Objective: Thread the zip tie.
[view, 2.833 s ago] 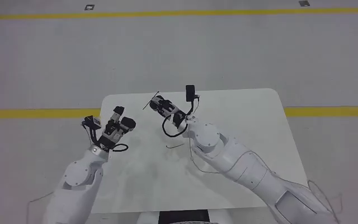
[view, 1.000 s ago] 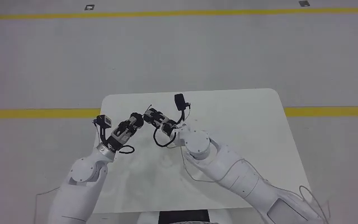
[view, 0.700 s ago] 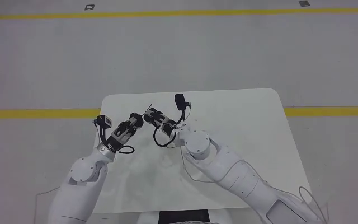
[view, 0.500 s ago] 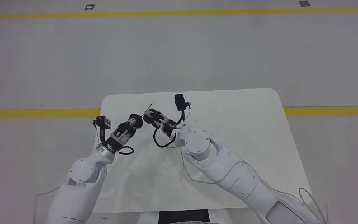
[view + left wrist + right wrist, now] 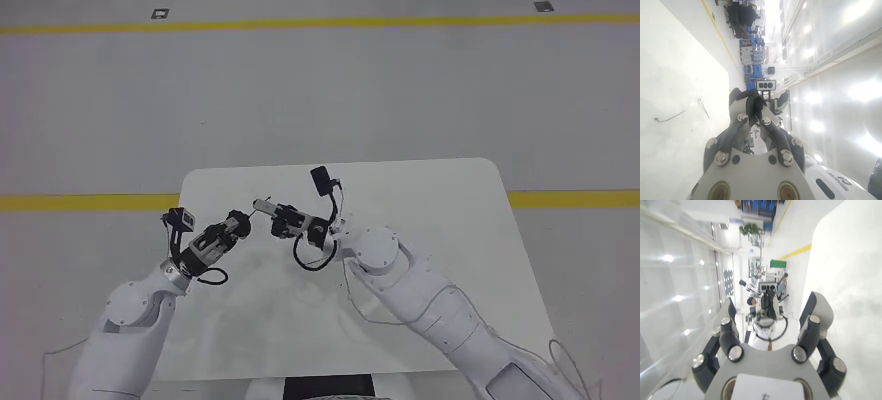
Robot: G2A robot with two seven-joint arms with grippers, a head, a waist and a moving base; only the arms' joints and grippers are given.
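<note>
While horizontal, right gripper (image 5: pixel 771 300) agape.

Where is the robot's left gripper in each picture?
Top view: left gripper over the table's left part.
Left wrist view: close up, in the middle.
Right wrist view: small, farther off, in the middle.
Shared landmark: the yellow floor line beyond the table.

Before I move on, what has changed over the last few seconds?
The arms closed in over the table, then the left gripper drew back a little. The right gripper, which carried a zip tie earlier, now has its jaws open. The table stayed put.
</note>
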